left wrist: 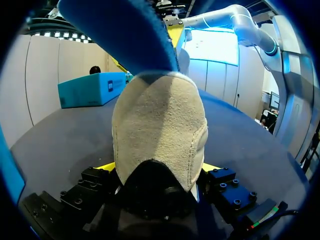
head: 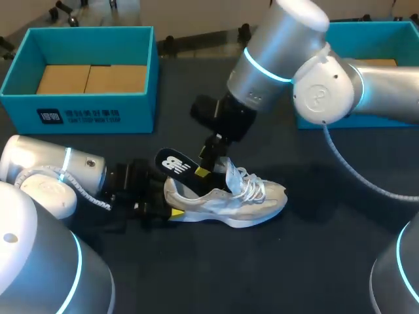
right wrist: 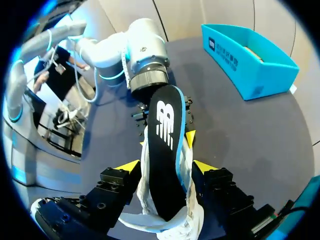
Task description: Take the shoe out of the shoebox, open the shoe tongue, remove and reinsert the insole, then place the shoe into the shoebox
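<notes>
A white and grey shoe (head: pixel 229 201) lies on its sole mid-table, toe pointing right. Its black insole (head: pixel 175 163), blue-edged, is partly in the shoe, and its heel end juts up and back over the collar. My left gripper (head: pixel 169 205) holds the heel from the left. In the left wrist view the suede heel (left wrist: pixel 160 125) fills the gap between the yellow tips, and both touch it. My right gripper (head: pixel 206 169) hangs over the shoe's opening. In the right wrist view its fingers (right wrist: pixel 129 166) stand apart on either side of the insole (right wrist: pixel 167 150) without touching it.
A teal shoebox (head: pixel 78 108) with a cardboard bottom stands at the back left. A second teal box (head: pixel 393 27) at the back right is partly hidden by my right arm. Dark table surface lies in front of the shoe.
</notes>
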### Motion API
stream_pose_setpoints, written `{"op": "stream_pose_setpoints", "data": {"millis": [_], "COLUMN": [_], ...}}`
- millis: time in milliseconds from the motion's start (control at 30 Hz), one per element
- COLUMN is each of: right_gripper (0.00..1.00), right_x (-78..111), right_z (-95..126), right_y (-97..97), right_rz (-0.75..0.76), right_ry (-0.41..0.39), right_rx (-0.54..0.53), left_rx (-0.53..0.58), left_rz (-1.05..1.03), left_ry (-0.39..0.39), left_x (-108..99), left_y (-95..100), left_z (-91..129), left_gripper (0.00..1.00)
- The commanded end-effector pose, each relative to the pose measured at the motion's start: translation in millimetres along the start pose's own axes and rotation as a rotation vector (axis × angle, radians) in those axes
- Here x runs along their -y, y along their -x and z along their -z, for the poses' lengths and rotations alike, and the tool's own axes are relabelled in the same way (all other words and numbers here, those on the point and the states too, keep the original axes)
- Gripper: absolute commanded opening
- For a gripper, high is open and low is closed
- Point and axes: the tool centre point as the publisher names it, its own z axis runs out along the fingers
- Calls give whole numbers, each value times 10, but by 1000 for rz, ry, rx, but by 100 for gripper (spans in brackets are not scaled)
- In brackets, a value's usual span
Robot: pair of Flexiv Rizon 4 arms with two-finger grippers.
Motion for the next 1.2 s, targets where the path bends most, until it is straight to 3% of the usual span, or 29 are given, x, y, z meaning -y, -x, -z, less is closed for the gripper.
{"op": "stream_pose_setpoints", "data": {"millis": [33,400,1200], "right_gripper": [62,56,52], "right_x": [42,-5,-179], "right_z": [-16,-102,-289], "right_y": [-7,4,34], "right_rz": [-32,-101,-76], "right_ry": [77,156,168], "right_rx": [-18,-79,-210], "left_rx": [-2,-2,-2], "left_rz": [1,1,1], "left_ry": [4,4,4], "left_x": [-5,-5,-5], "left_y": [10,10,10], "left_z": [-4,-4,-4], "left_gripper": [0,0,0]}}
